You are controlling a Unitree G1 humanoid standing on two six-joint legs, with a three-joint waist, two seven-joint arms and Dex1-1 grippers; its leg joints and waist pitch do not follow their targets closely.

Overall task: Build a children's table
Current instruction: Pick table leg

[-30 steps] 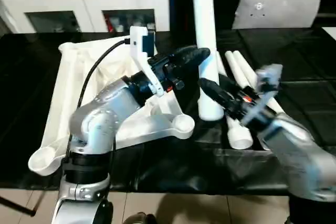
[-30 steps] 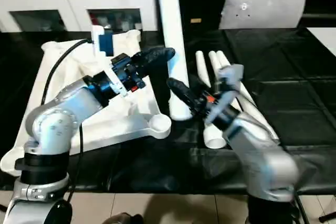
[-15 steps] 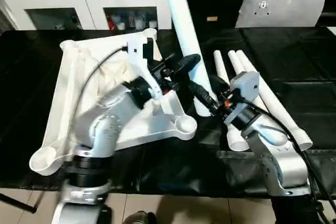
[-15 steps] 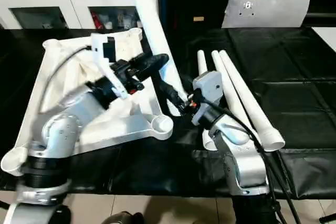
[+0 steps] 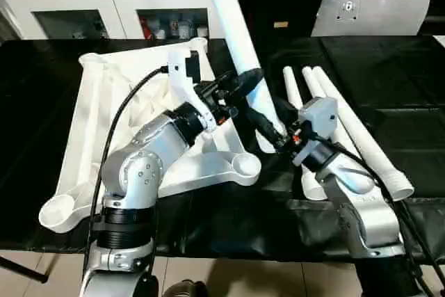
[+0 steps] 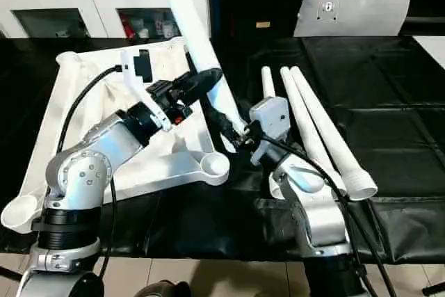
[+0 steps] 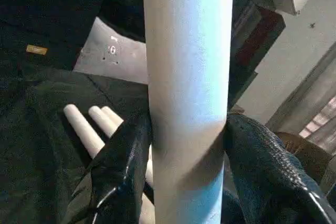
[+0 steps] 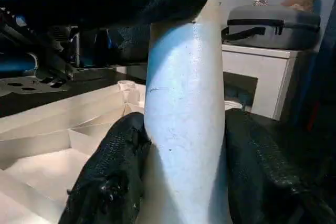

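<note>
L wrist view: leg (image 7: 188, 93) betw. left claw (image 7: 185, 150) fingers, clamped.

Held leg (image 5: 233, 26) top cut off by the frame edge, foot partly hidden behind right pincer (image 5: 268, 126)

You had the top (image 5: 104, 137) lying on the table's (image 5: 410, 109) left half, underside up, one corner socket (image 5: 245, 165) nearest the middle; just right of that socket a leg (image 5: 233, 26) stood tilted, leaning up and to the left; your left gripper (image 5: 245, 83) clasped it higher, your right gripper (image 5: 268, 129) lower, both around it; three more legs (image 5: 348, 126) lay side by side to the right; a cabinet (image 5: 104, 5) stood behind the table.
</note>
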